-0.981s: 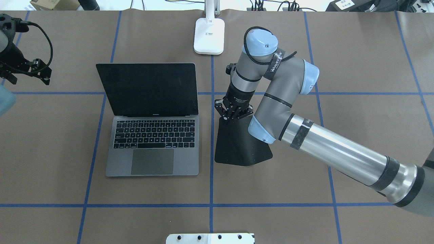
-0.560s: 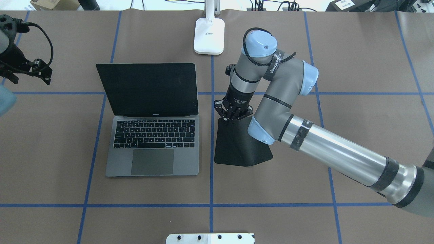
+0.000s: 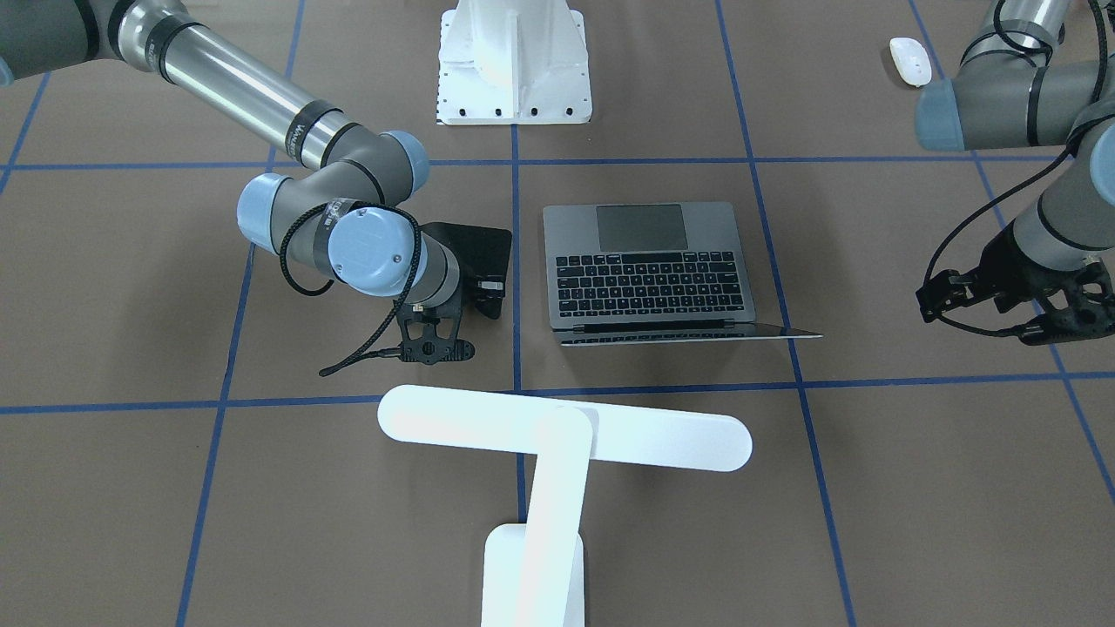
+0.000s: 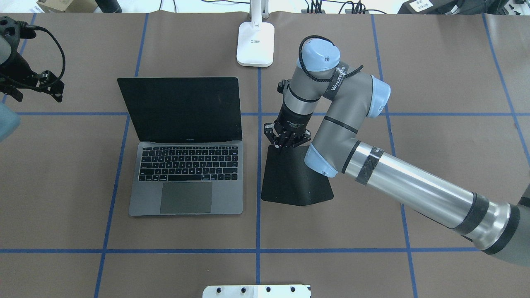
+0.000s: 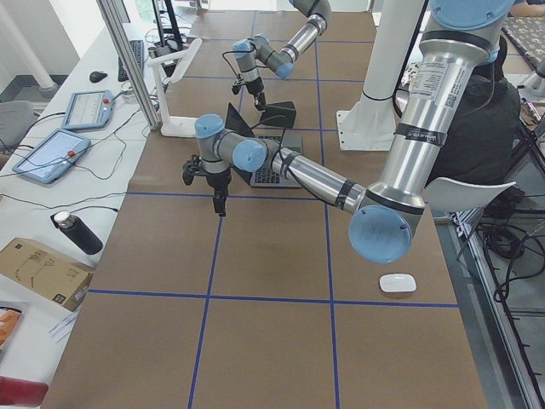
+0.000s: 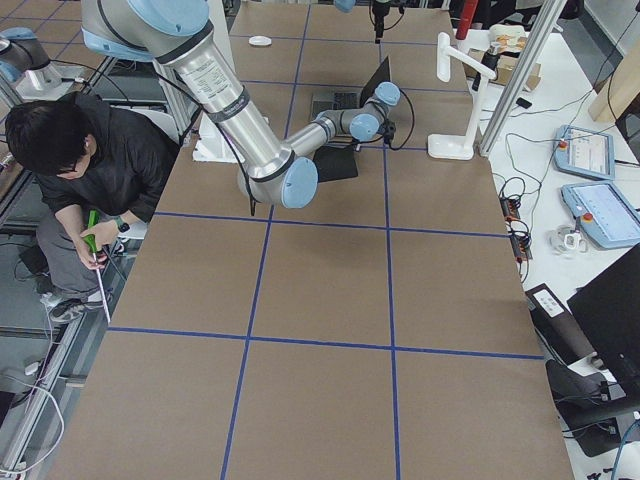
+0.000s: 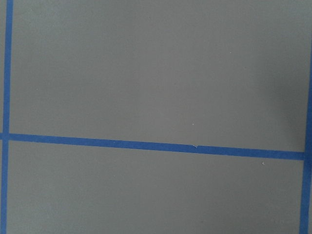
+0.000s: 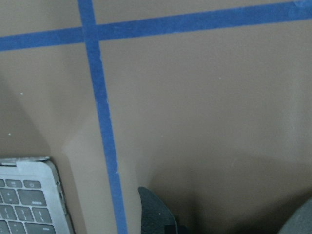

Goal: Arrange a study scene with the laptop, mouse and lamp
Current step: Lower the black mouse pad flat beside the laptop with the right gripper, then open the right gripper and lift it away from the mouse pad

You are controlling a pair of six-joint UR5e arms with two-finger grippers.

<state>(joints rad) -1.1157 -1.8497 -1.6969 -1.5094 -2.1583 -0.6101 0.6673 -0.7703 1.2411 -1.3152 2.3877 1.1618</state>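
The right pincer (image 4: pixel 282 147) is closed tight on the far edge of a flat black square pad (image 4: pixel 295 182). That pinched edge is raised off the brown tabletop (image 4: pixel 434 74), and the pad's near edge rests on it. The pad sits just beside the space-grey metal laptop (image 4: pixel 188 163), on the robot's right side of it, with a line of blue tape (image 4: pixel 258 223) running between the two.

The laptop stands open around the tabletop's middle. Its dark screen faces the robot and its hinge is turned toward the far edge. The white T-shaped desk lamp (image 3: pixel 564 431) stands at the middle of the far edge, beyond the laptop and pad. Its long bar head reaches in over the tabletop.

The small glossy white oval mouse (image 3: pixel 909 61) lies well apart from the laptop, close to the robot-side edge toward the left end. The white bolted pedestal (image 3: pixel 514 61) sits at the middle of that same edge.

The left pincer (image 3: pixel 984 300) hangs over bare tabletop near the left end with nothing in it. How far its jaws stand apart cannot be told.
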